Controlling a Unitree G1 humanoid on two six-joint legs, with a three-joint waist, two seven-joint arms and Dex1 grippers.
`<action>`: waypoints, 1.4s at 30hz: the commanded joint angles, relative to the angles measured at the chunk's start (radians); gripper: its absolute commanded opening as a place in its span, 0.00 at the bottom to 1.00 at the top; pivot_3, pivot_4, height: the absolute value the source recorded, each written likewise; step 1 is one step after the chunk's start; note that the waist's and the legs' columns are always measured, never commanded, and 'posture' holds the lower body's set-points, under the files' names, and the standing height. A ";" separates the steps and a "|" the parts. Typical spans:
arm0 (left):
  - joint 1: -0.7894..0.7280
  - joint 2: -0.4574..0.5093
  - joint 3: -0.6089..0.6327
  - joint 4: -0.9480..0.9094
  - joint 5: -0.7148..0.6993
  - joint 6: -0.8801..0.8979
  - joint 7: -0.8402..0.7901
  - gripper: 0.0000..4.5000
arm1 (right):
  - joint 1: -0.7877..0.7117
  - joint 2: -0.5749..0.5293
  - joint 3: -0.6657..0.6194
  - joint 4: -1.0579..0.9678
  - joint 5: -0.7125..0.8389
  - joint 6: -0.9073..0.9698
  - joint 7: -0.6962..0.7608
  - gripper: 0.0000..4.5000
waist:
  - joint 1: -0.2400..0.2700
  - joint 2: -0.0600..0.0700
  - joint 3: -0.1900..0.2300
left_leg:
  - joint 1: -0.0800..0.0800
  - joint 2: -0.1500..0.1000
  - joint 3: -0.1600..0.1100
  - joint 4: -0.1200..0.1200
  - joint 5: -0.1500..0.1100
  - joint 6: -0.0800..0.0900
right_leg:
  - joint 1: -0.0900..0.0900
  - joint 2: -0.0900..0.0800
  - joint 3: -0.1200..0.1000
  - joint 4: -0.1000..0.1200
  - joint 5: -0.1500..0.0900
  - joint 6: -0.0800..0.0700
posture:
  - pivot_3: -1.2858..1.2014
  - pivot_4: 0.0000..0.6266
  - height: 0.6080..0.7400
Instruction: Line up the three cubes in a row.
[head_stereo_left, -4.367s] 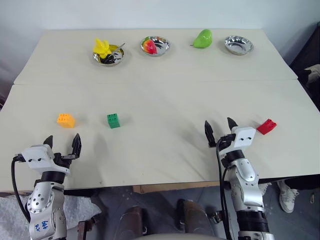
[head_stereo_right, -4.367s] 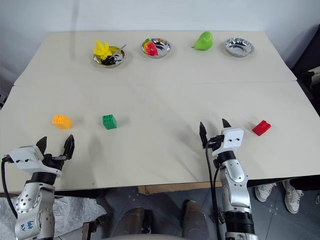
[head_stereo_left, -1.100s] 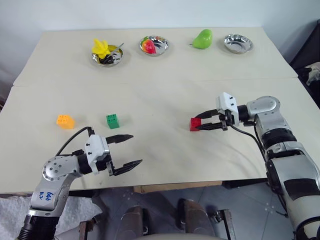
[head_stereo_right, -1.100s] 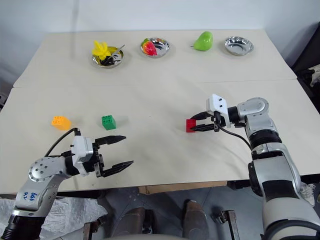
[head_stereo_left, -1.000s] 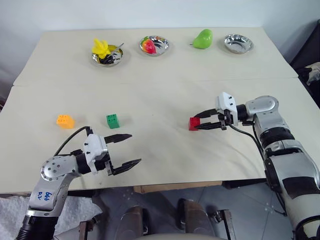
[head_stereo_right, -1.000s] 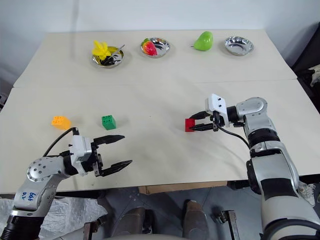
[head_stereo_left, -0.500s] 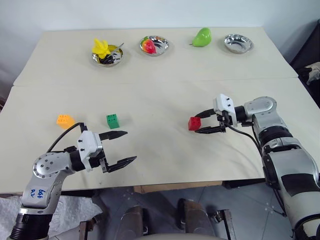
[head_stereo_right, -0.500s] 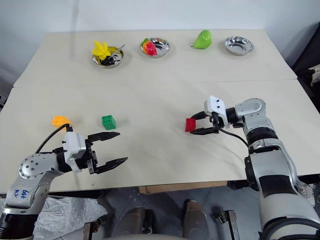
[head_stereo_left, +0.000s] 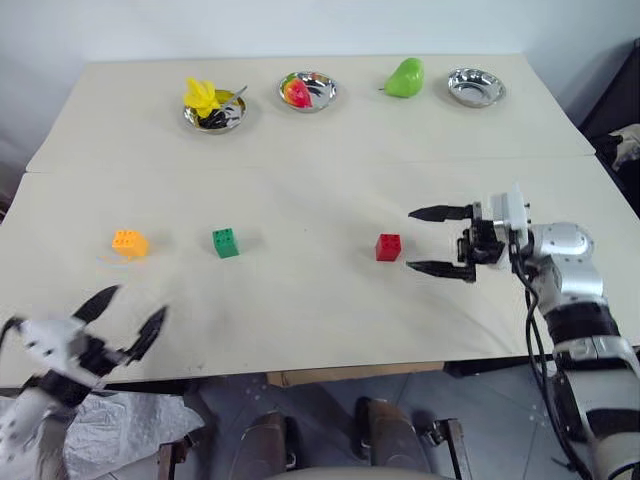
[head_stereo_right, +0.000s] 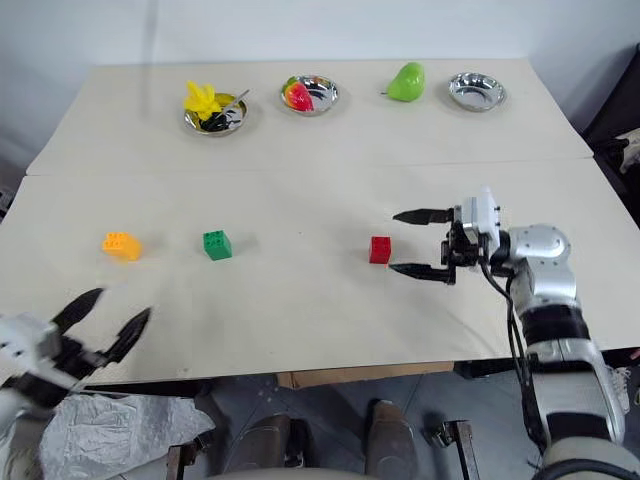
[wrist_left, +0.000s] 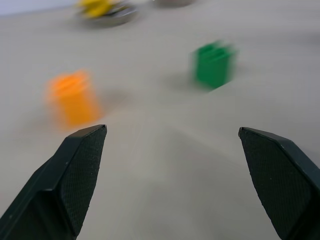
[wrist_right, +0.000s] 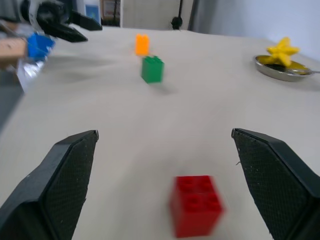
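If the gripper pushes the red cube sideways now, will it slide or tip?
The red cube would probably slide: it sits flat and squat on the smooth table. It looks like rigid, light plastic, so it might skid far.

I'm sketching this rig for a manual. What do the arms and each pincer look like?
Right arm: rounded silver-grey segments with black joints and a black cable looping along it. The right pincer has two slim, black, pointed fingers on a white block. The left pincer is also black-fingered on a white block; its fingers are textured wedges.
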 joint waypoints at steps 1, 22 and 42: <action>0.027 -0.077 0.138 0.063 -0.064 -0.034 0.128 1.00 | 0.160 0.057 -0.044 -0.265 0.067 0.100 -0.126 0.99 | 0.003 -0.003 -0.002 | 0.000 0.001 -0.001 0.000 -0.001 -0.001 | 0.000 0.000 0.000 0.000 0.000 0.000 | 0.52 0.24 1.00; -0.271 -0.018 -0.336 -0.178 0.026 0.302 0.274 1.00 | 0.307 0.012 -0.157 -0.364 -0.022 0.055 -0.128 0.99 | 0.018 -0.007 -0.003 | 0.001 0.000 0.003 0.000 -0.002 0.000 | -0.001 0.002 0.000 0.000 0.002 -0.002 | 0.52 0.24 1.00; -0.596 -0.227 -0.575 0.063 0.283 0.394 0.544 1.00 | 0.426 0.008 -0.180 -0.545 -0.005 0.160 -0.199 0.99 | 0.047 -0.007 -0.003 | 0.001 -0.003 0.003 0.002 -0.001 0.000 | 0.000 0.003 0.000 0.000 0.002 -0.002 | 0.52 0.24 1.00</action>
